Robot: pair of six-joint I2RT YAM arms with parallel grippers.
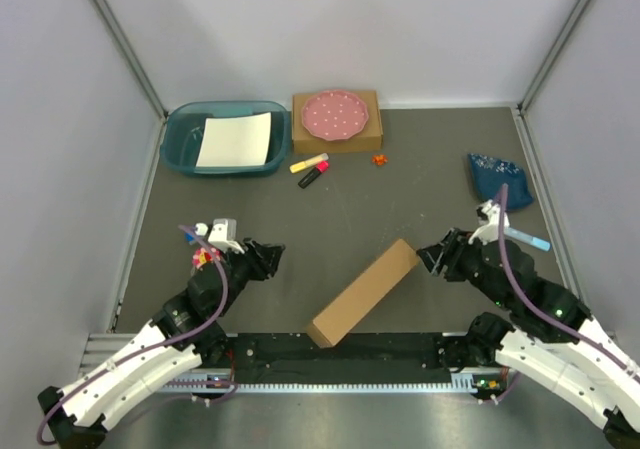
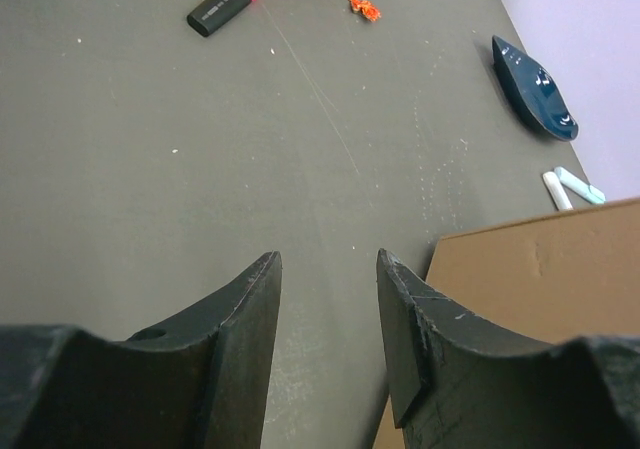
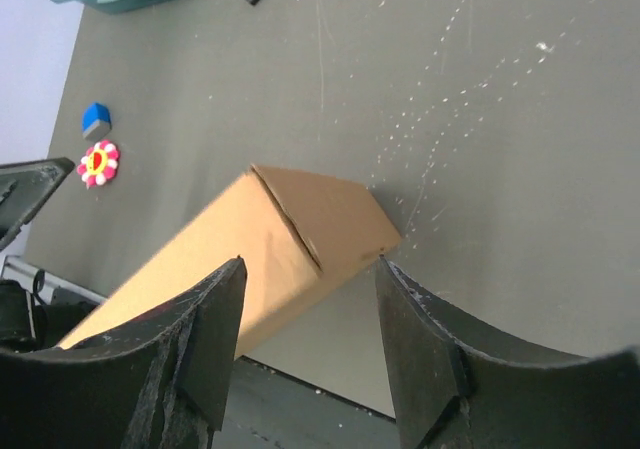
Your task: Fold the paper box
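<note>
Risk: box [image 1: 362,292] dragged askew.
Right gripper [image 1: 428,257], jaws apart at the box's upper-right end, could snag it on moving; left gripper [image 1: 272,257], jaws apart and empty, gives no restraint.

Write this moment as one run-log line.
long brown cardboard box: folded, lying diagonally | left gripper: open, empty | right gripper: open at box end

Paper box [image 1: 362,291] matt brown cardboard w/ smooth faces; table [image 1: 300,231] matt grey, lightly scuffed.
</note>
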